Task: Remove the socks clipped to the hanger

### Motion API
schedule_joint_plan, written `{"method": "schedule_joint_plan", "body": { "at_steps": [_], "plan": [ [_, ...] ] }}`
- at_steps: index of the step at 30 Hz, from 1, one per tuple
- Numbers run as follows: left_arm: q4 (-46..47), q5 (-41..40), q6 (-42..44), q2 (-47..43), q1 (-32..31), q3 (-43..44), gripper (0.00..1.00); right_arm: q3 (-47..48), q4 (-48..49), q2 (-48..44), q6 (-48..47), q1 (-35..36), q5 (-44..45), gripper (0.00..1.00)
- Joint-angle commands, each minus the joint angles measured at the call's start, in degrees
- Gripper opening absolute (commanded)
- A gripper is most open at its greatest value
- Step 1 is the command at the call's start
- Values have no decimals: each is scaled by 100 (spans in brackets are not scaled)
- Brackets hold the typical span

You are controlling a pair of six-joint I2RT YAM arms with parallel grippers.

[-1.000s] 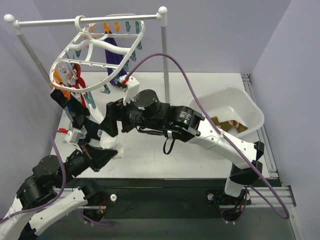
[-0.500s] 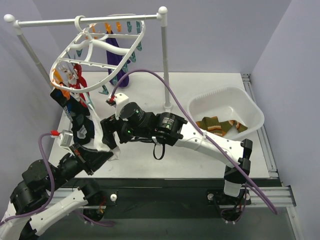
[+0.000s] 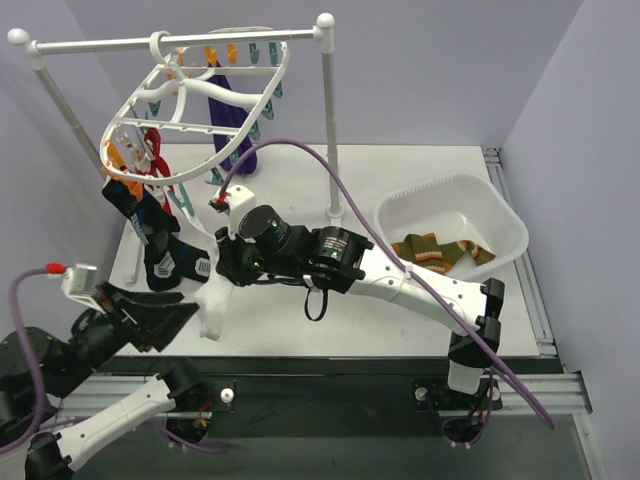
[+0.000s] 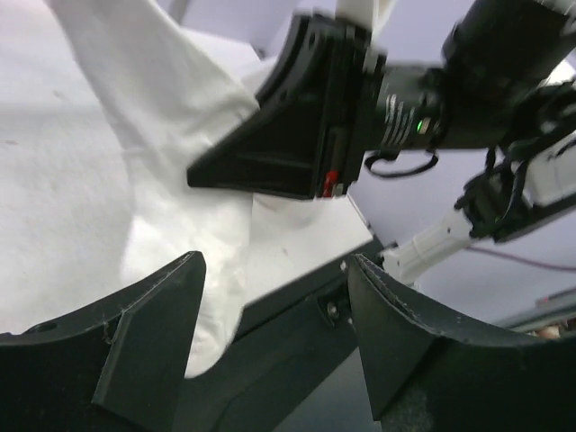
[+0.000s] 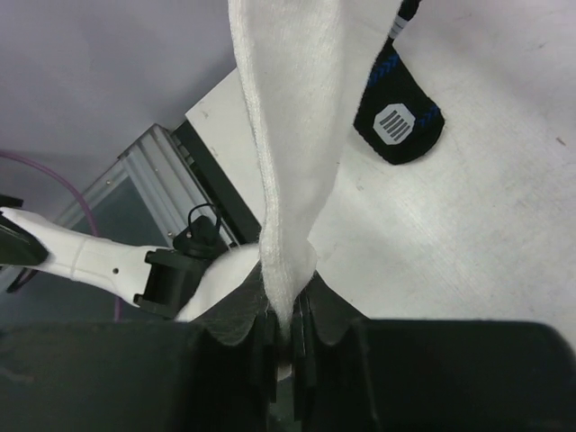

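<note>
The white hanger (image 3: 190, 110) hangs from the rail, tilted, with small orange and teal clips. A purple sock (image 3: 232, 120), a red-and-white sock (image 3: 150, 150) and a black-navy sock (image 3: 160, 248) dangle from it. My right gripper (image 3: 222, 272) (image 5: 288, 310) is shut on a white sock (image 3: 212, 305) (image 5: 297, 108), pinching its fold between the pads. That sock runs out of the top of the right wrist view. My left gripper (image 3: 172, 315) (image 4: 274, 261) stands open and empty, just left of the white sock (image 4: 135, 135).
A white basin (image 3: 500, 215) at the right holds olive striped socks (image 3: 435, 250). The rail's right pole (image 3: 328, 120) stands behind the right arm. The black-navy sock (image 5: 396, 117) hangs close beside the white one.
My left gripper has opened, let go of the white sock and drawn back up and to the left. My right gripper reached in from the right and shut on that sock.
</note>
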Motion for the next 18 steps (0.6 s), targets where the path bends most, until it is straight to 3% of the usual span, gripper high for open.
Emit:
{"method": "schedule_joint_plan", "body": {
  "at_steps": [1, 6, 11, 18],
  "plan": [
    [-554, -1242, 305, 681, -29, 1083, 75, -108, 234, -59, -406, 52, 497, 0],
    [-678, -2796, 367, 1728, -29, 1798, 72, -372, 506, -138, -529, 96, 700, 0],
    [85, -3177, 727, 2169, -29, 1807, 69, -442, 568, -173, -626, 114, 727, 0],
    [464, -3775, 990, 2950, -29, 1975, 68, -644, 612, -393, -696, 114, 850, 0]
  ]
}}
